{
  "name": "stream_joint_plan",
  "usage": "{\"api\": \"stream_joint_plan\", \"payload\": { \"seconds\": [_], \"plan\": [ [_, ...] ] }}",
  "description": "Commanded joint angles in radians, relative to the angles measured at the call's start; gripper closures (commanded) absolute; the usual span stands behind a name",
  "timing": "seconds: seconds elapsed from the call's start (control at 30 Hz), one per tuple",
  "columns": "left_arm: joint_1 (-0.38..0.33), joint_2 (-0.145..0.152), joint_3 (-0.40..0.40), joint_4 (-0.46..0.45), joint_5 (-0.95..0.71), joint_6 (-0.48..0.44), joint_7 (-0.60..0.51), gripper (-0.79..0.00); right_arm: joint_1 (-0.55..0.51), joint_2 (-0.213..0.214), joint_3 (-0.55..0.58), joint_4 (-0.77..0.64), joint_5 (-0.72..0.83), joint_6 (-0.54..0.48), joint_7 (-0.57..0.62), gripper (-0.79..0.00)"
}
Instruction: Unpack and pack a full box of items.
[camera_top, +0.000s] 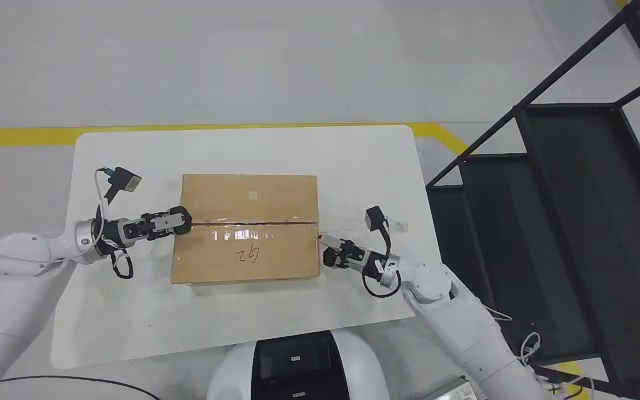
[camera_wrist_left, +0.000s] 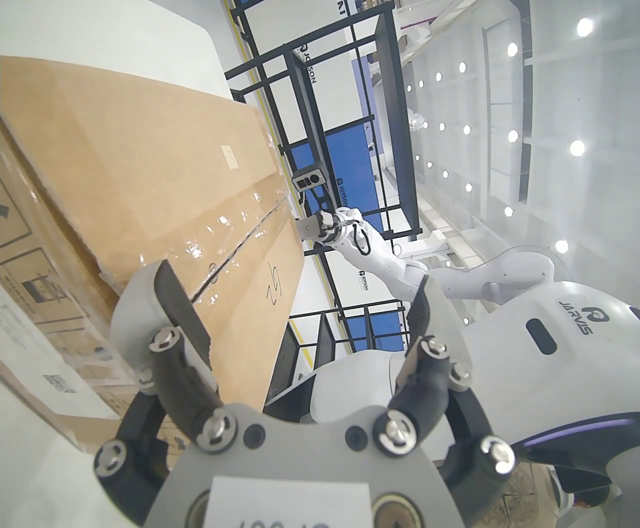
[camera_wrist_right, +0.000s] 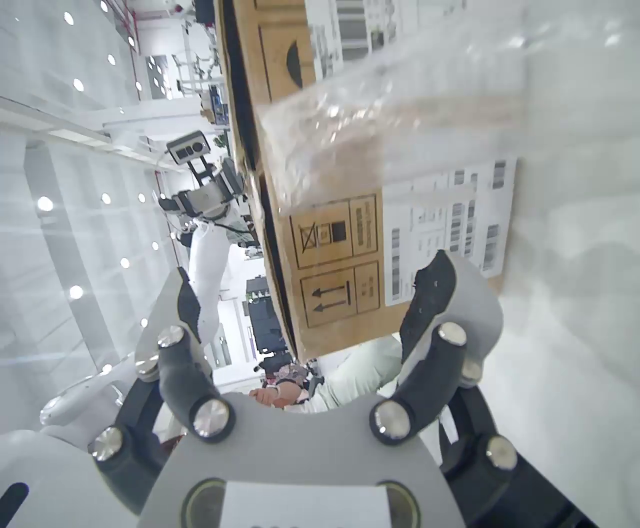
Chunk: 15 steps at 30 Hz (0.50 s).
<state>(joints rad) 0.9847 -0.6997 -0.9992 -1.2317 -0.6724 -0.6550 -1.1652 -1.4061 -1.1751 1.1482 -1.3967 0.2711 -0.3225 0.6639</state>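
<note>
A closed cardboard box sits in the middle of the white table, its top seam sealed with clear tape. My left gripper is at the box's left end, level with the seam, and stands open with one finger by the top edge of the box. My right gripper is at the box's right end, also open, facing the labelled side wall. A loose strip of clear tape hangs off that wall.
A black metal shelving rack stands close to the table's right side. A yellow floor line runs behind the table. Bare tabletop lies behind and in front of the box. The other arm's gripper shows beyond the box's far end.
</note>
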Motion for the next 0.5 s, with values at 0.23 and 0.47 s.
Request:
{"api": "stream_joint_plan", "payload": {
  "seconds": [0.23,0.47],
  "plan": [
    [0.000,0.000,0.000,0.000,0.000,0.000,0.000,-0.785,0.060,-0.035,-0.047,0.147,0.145,-0.200,-0.077,-0.785],
    [0.000,0.000,0.000,0.000,0.000,0.000,0.000,-0.785,0.075,-0.050,-0.057,0.187,0.151,-0.355,-0.117,-0.785]
  ]
}}
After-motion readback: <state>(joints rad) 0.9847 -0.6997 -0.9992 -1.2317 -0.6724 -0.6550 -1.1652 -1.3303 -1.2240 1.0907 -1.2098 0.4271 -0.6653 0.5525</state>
